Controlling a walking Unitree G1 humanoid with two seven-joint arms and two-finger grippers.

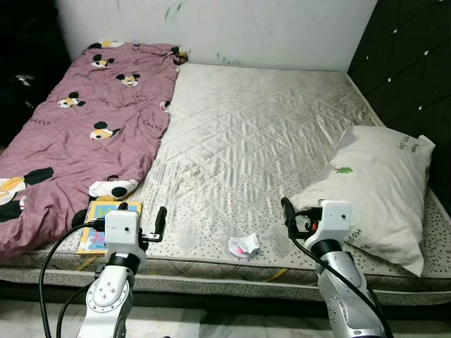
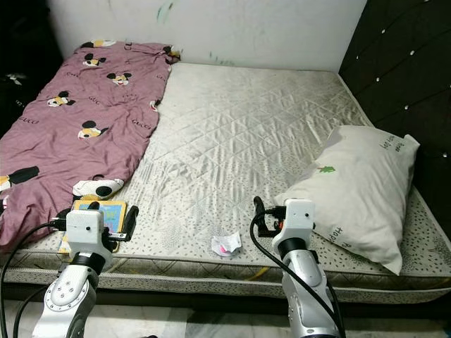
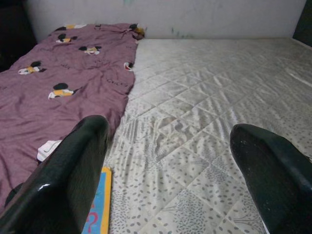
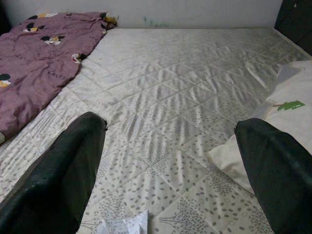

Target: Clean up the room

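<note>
A crumpled white wrapper with a pink spot (image 1: 243,245) lies on the bare quilted mattress (image 1: 254,134) near its front edge. It lies between my two grippers. A thin colourful book (image 1: 106,225) rests at the front left, partly under my left gripper (image 1: 142,215), which is open and holds nothing. My right gripper (image 1: 304,211) hovers open just right of the wrapper, close to the white pillow (image 1: 373,190). In the right wrist view the wrapper (image 4: 124,225) sits low between the spread fingers (image 4: 63,165).
A purple blanket with cartoon mice (image 1: 84,127) covers the left side of the bed. A dark padded headboard (image 1: 409,63) runs along the right. The white wall (image 1: 232,28) stands behind the bed.
</note>
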